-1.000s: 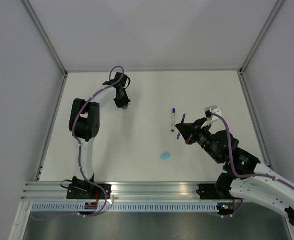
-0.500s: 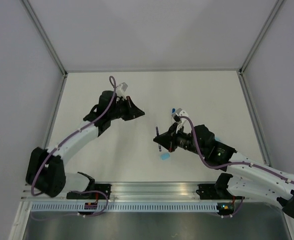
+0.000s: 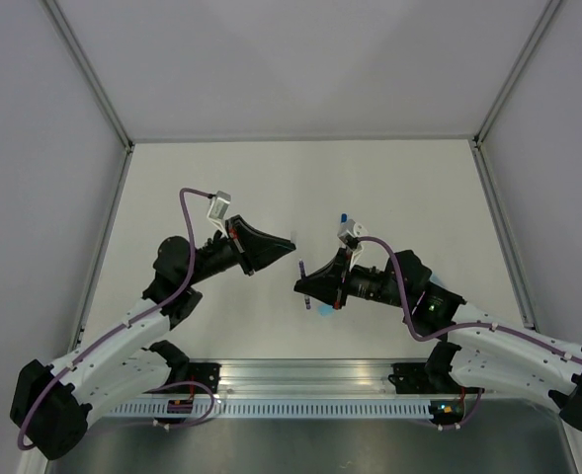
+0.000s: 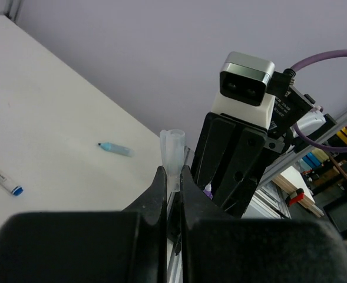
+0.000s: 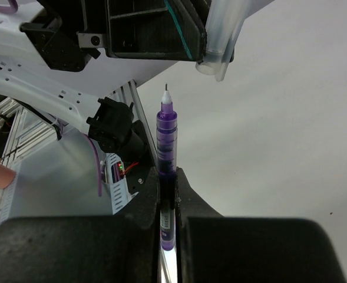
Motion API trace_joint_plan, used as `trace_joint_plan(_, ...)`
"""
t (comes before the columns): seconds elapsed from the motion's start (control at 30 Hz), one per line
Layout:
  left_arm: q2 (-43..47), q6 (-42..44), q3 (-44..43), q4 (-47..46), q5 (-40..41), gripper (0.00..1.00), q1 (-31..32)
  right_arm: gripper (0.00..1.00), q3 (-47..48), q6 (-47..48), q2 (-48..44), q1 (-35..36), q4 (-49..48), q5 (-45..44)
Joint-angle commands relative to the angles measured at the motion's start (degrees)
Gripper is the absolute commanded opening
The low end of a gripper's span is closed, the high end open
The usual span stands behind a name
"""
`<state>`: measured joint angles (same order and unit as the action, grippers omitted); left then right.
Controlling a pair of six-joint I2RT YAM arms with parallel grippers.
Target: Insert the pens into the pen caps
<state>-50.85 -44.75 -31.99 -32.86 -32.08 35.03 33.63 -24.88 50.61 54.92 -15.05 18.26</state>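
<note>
My left gripper (image 3: 289,240) is shut on a pale translucent pen cap (image 4: 173,148), held in the air with its open end outward. My right gripper (image 3: 300,287) is shut on the dark purple pen (image 5: 167,138), whose white tip points up at the cap (image 5: 218,36) a short gap away. They face each other over the table's middle. In the top view the pen (image 3: 301,268) stands between the two grippers. A second light-blue cap (image 4: 115,148) lies on the table. The blue-and-white pen (image 4: 2,177) lies farther off, partly behind my right arm in the top view (image 3: 343,215).
The white table (image 3: 202,188) is walled by grey panels with aluminium posts. An aluminium rail (image 3: 300,375) runs along the near edge by the arm bases. The second cap (image 3: 325,309) sits just under my right gripper.
Both arms have swung toward the table's middle. The left gripper came forward from the back with the cap; the right moved left with the pen, and they now face tip to tip.
</note>
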Motion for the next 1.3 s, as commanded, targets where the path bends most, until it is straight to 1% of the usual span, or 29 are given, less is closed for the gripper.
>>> trace_joint_plan(0.0, -0.12, -2.10, 1.66, -10.11, -0.53, 0.02, 1.10, 0.00, 0.04, -0.78, -0.07, 0.10, -4.38, 2.22)
trace_joint_plan(0.2, -1.36, -2.97, 2.19, -14.07, 0.08, 0.02, 2.33, 0.00, -0.05, -1.22, 0.10, 0.10, -4.46, 2.04)
trace_joint_plan(0.43, 1.19, -3.76, 3.07, -13.98, 4.21, 0.02, 3.21, 0.00, 0.47, -1.57, 1.60, 0.10, -4.20, 1.87)
trace_joint_plan(0.83, 1.63, -3.06, 6.06, -16.09, 4.13, 0.02, 3.65, 0.00, -0.14, -1.84, 0.02, 0.19, -4.11, 0.20)
trace_joint_plan(1.27, 0.66, -3.41, 7.55, -19.08, 5.27, 0.02, 4.44, 0.00, 0.30, -2.01, 1.07, 0.10, -3.41, -0.24)
